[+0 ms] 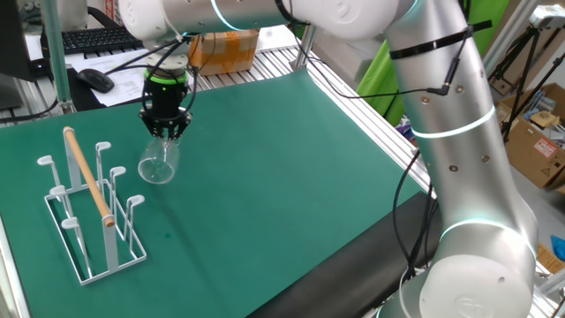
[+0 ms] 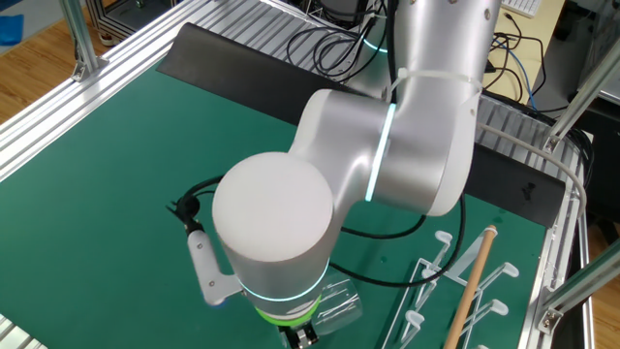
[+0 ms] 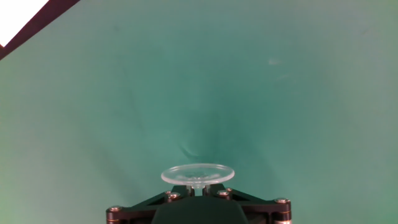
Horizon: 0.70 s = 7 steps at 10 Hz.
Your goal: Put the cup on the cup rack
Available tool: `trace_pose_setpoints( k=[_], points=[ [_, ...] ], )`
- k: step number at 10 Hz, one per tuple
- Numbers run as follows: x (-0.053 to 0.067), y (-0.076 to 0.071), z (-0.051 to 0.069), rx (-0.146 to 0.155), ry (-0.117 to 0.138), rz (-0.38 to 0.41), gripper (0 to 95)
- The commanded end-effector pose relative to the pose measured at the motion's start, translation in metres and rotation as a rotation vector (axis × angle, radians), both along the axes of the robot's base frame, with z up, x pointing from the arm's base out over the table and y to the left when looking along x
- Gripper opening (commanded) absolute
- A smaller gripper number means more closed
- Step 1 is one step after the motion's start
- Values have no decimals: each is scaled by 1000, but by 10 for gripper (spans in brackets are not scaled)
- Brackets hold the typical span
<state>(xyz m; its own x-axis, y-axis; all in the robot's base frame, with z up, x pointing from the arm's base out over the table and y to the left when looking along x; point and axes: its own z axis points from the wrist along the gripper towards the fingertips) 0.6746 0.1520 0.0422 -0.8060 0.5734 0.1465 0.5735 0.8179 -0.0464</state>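
The cup is a small clear stemmed glass. It hangs from my gripper above the green mat, its wide part lowest, just right of the cup rack. The gripper is shut on the cup's narrow part. In the hand view a clear round disc of the cup sits just beyond the closed fingertips. The rack is white wire with flat-tipped pegs and a wooden rod on top. In the other fixed view the cup shows partly under the arm, left of the rack.
The green mat covers the table. A keyboard, a mouse and a cardboard box lie beyond its far edge. Aluminium rails frame the table. The arm's own body hides much of the other fixed view.
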Motion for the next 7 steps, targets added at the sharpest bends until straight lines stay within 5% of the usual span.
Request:
trace_pose_setpoints(
  k=[1, 4, 7],
  points=[
    [-2, -1, 1, 2, -3, 1, 0],
    [-2, -1, 1, -6, -10, 2, 0],
    [-2, -1, 1, -4, -55, 9, 0]
  ],
)
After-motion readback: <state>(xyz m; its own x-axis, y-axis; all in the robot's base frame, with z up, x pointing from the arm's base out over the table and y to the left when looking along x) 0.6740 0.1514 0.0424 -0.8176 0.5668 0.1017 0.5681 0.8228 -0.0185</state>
